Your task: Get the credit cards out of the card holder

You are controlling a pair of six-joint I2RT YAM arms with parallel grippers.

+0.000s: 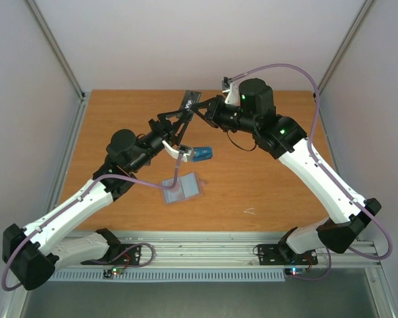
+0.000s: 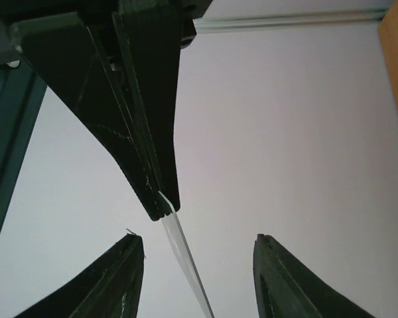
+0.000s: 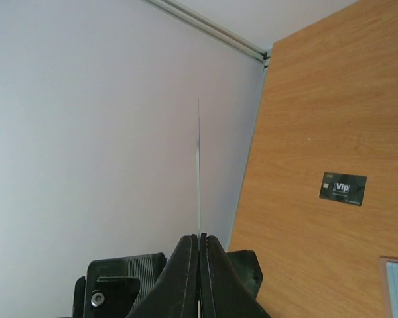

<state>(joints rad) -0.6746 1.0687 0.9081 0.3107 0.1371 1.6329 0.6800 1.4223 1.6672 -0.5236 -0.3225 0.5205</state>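
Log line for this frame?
right gripper: shut on card | left gripper: open around it | black Vip card: on table

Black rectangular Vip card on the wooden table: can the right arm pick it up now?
Probably not yet. The right end effector is shut on a thin black card seen edge-on, so it is occupied. The black rectangular Vip card itself lies uncovered.
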